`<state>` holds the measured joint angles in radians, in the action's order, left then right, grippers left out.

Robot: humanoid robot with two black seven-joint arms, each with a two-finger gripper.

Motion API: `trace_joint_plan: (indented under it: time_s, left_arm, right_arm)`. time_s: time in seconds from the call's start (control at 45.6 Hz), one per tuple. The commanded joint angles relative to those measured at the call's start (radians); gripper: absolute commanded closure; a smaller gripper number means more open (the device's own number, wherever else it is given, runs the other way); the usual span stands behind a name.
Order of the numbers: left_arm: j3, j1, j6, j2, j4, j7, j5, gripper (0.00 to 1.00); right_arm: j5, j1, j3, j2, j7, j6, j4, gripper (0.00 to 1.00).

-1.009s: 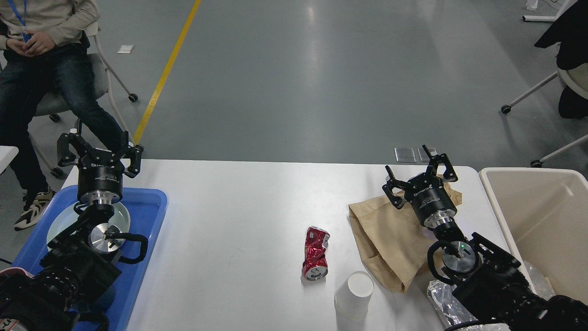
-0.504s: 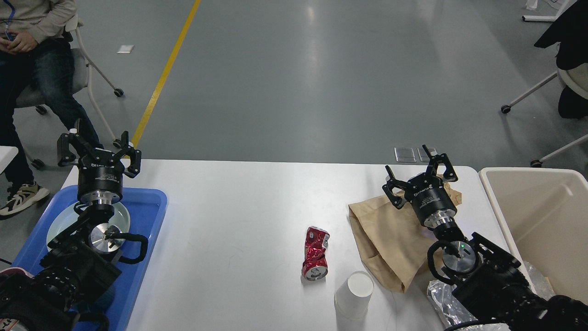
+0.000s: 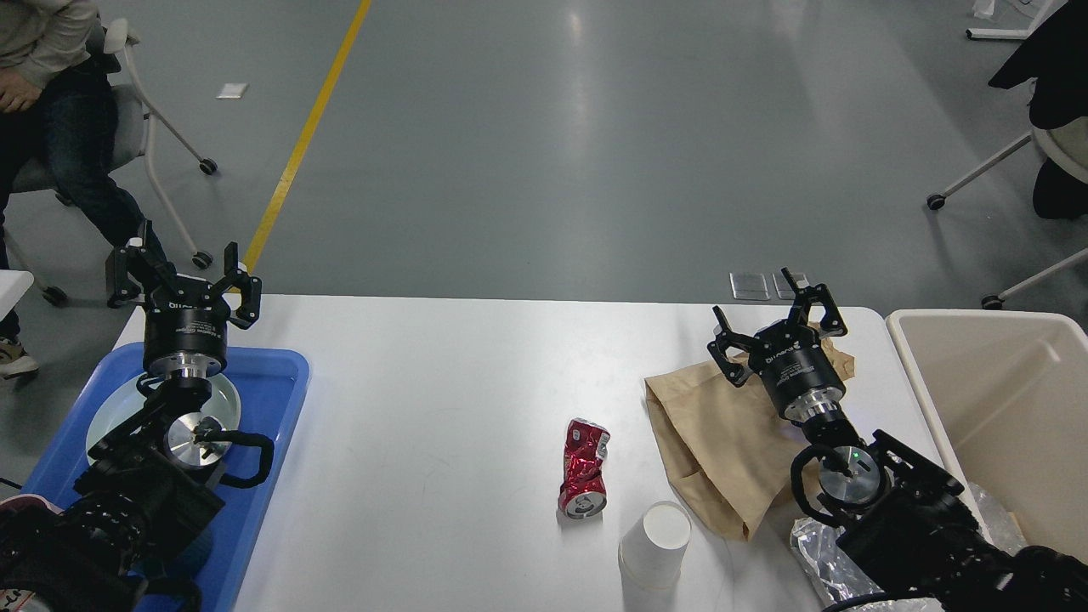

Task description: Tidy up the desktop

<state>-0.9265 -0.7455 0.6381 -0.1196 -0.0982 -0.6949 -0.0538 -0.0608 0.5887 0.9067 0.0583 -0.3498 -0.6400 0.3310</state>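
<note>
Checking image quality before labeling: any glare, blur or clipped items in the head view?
Head view: sharp overall; overhead-light glare streaks the grey floor; soft shadows under the crushed can and paper cup; crinkled plastic is cut off at the bottom edge.

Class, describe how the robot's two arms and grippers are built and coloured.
Both arms are black with silver metal rings at the wrists. Each gripper, left and right, has a black cylindrical body with small white lettering and two black linkage fingers. Black cables loop beside both wrists.
</note>
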Motion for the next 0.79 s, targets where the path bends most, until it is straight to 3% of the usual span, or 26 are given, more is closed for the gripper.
trace_joint_plan:
  time_s: [0.0, 0.329, 0.767]
  left_arm:
    - [0.0, 0.0, 0.0, 0.0, 0.0, 0.0, 0.0, 0.04]
    - [0.0, 0.0, 0.0, 0.0, 0.0, 0.0, 0.0, 0.04]
    - [0.0, 0.0, 0.0, 0.0, 0.0, 0.0, 0.0, 0.04]
  right_arm:
    - [0.001, 0.017, -0.003, -0.002, 0.0, 0.008, 0.005, 0.0]
    - [0.001, 0.14, -0.002, 0.077, 0.0, 0.008, -0.003, 0.0]
    - [0.001, 0.123, -0.003, 0.127, 0.0, 0.008, -0.009, 0.0]
